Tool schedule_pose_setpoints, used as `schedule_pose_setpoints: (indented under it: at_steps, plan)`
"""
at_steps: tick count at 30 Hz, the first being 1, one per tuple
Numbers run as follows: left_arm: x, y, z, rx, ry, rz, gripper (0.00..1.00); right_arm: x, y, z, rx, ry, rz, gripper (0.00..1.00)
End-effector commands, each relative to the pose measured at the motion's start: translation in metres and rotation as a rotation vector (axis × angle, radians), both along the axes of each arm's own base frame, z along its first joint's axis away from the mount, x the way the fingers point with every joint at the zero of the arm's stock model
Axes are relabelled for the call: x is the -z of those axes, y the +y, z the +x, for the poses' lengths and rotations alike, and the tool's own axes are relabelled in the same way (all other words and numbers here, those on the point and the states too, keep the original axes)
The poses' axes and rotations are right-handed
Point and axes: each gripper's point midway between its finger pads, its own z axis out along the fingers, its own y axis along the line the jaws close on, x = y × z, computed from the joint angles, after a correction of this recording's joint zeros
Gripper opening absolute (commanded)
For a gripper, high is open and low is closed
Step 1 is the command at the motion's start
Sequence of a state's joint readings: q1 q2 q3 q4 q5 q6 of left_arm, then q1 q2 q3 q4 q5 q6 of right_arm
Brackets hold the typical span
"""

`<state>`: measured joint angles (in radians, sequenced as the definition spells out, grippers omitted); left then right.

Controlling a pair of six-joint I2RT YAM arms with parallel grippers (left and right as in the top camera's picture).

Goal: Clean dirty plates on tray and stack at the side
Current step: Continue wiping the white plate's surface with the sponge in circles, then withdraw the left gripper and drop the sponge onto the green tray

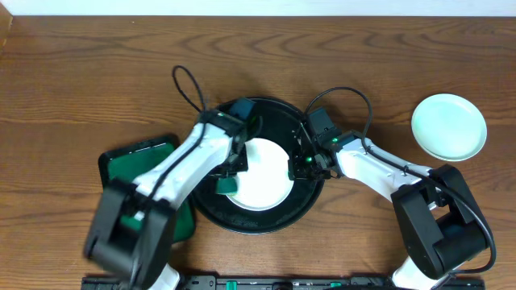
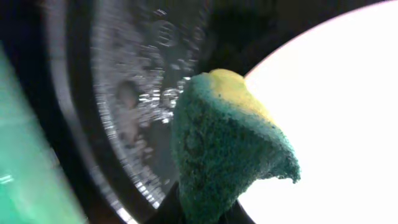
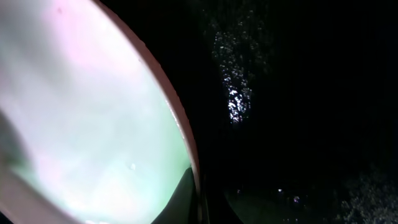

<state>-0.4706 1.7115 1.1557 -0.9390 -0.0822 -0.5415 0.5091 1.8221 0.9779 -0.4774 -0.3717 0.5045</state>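
In the middle of the round black tray [image 1: 266,225] lies one white plate [image 1: 268,179], flat, its face pale and unsmeared. The left gripper [image 1: 230,179] is clenched on a green-and-yellow sponge [image 2: 224,143], which hangs at the plate's left edge, over the wet tray floor. The right gripper [image 1: 300,167] pinches the plate's right rim, one finger lapping onto its face. A second plate [image 1: 449,126] sits well apart on the table [image 1: 81,72], far right. A dark-green rectangular tray [image 1: 109,157] lies left.

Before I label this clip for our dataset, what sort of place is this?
Probably a robot test bench: left arm and right arm at a wooden table, a sponge against a plate on a black tray.
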Motion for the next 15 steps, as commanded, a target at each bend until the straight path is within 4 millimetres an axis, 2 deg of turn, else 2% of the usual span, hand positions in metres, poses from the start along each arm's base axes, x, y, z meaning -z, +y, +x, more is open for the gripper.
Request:
schedule_pose_setpoints:
  at_steps: [1, 8, 12, 15]
  plan:
    - [-0.025, 0.009, 0.001, 0.007, -0.072, 0.000, 0.07, 0.031, -0.038, -0.009, 0.035, 0.028, -0.169, 0.01]
    - [-0.050, 0.017, -0.003, -0.014, -0.119, -0.023, 0.07, 0.030, -0.037, -0.009, 0.016, 0.020, -0.168, 0.01]
    - [-0.068, 0.040, -0.002, -0.089, -0.125, -0.016, 0.07, 0.025, -0.034, -0.004, -0.056, -0.023, -0.160, 0.01]
    - [-0.090, 0.064, 0.000, -0.150, -0.139, 0.004, 0.07, 0.010, -0.029, 0.004, -0.097, -0.083, -0.141, 0.01]
